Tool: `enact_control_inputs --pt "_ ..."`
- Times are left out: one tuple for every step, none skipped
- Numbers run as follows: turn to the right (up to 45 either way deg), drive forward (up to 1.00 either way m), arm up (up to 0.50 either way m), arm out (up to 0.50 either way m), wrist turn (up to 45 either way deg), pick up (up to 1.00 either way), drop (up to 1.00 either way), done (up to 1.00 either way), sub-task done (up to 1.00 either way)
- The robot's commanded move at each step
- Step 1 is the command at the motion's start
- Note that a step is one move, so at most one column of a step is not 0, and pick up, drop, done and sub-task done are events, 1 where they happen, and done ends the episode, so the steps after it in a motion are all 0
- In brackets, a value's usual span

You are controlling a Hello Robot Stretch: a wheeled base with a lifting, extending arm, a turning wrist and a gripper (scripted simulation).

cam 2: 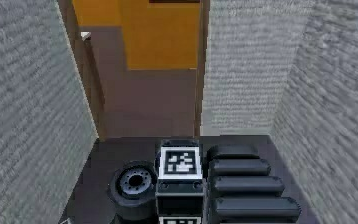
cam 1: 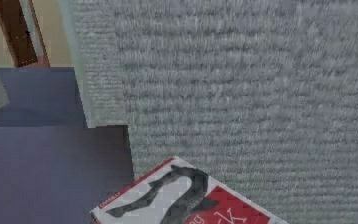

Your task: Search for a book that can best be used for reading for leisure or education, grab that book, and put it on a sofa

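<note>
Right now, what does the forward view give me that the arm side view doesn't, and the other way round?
Forward view: a book with a red, white and black cover at the bottom edge, and a brown door at top left. Arm side view: the arm's white marker square, the gripper as a dark body left of it, and a doorway onto an orange wall. Both: grey textured walls and dark floor.

The grey wall [cam 1: 237, 80] looked rough and grainy. The book [cam 1: 182, 200] had a smooth, printed paper cover. The brown door frame [cam 1: 22, 30] looked wooden.
</note>
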Motion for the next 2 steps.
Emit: enact_control_inputs --pt "0.0 0.15 0.0 0.0 0.0 0.0 0.0 0.0 0.0" --pt "-45.0 0.0 0.0 0.0 0.0 0.0 0.0 0.0 0.0"
